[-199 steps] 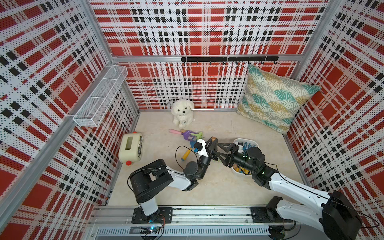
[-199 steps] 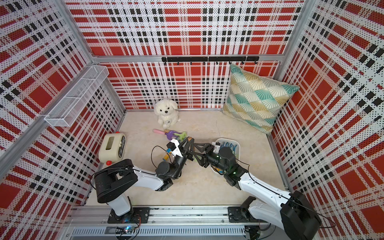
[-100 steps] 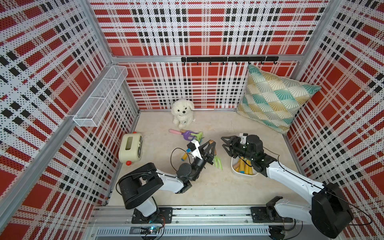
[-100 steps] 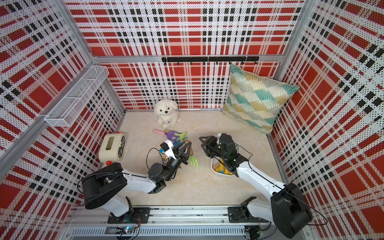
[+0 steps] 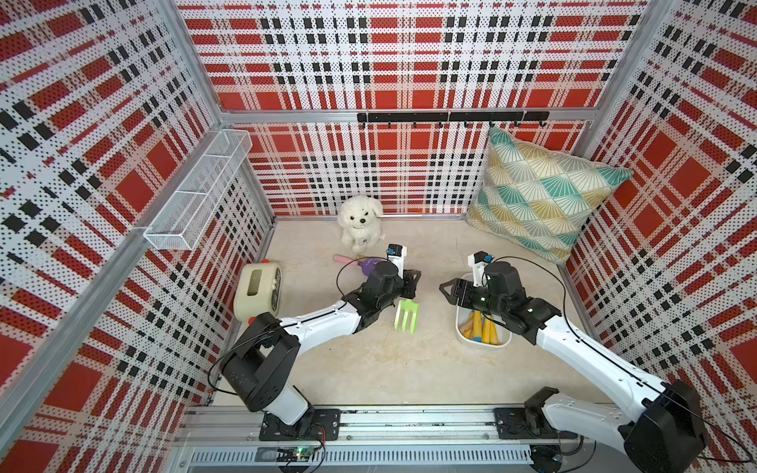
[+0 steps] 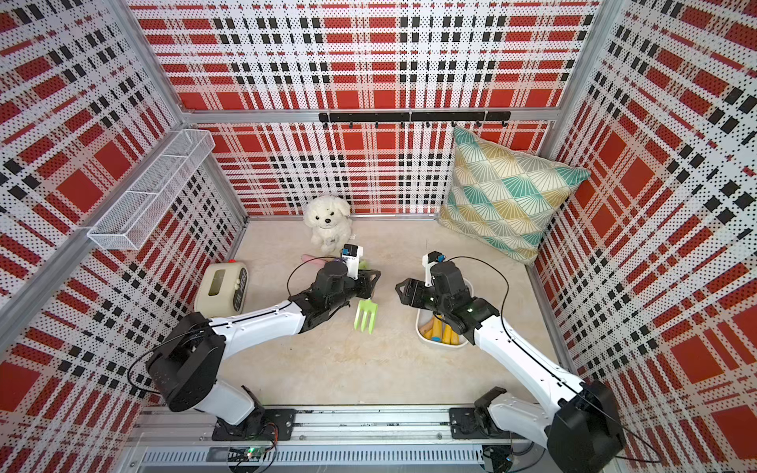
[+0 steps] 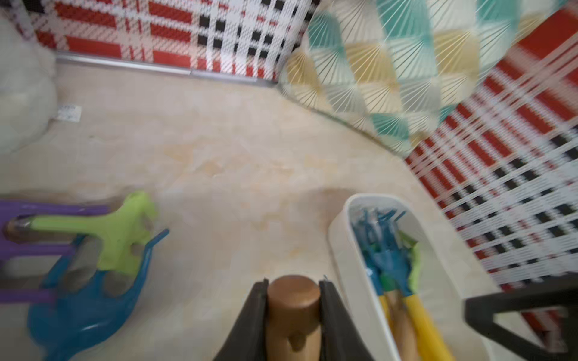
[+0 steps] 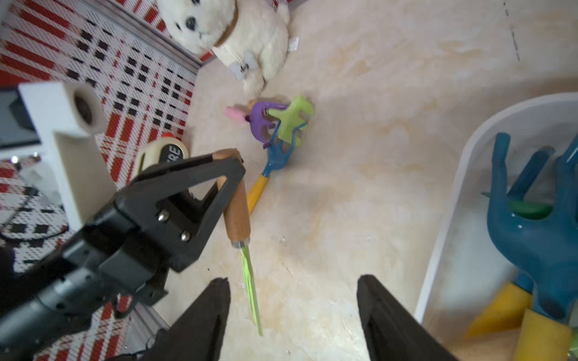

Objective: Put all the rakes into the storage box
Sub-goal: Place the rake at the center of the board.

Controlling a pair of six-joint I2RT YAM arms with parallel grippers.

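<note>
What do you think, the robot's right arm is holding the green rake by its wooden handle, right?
No, it is the left arm. The left wrist view shows the left fingers shut on the wooden handle of the green rake. The right fingers stand open with nothing between them, as the right wrist view shows.

Rake (image 5: 406,315): lime-green plastic head w/ tines, brown wooden handle; clamped by handle end in left gripper (image 7: 293,283), head hanging, tines toward 6 o'clock in both top views. Not in box yet. Storage box (image 5: 460,325): white rounded tub, upright on floor at rake's 3 o'clock, apart; holds blue-headed, yellow-handled toy tools (image 8: 531,225).
</note>
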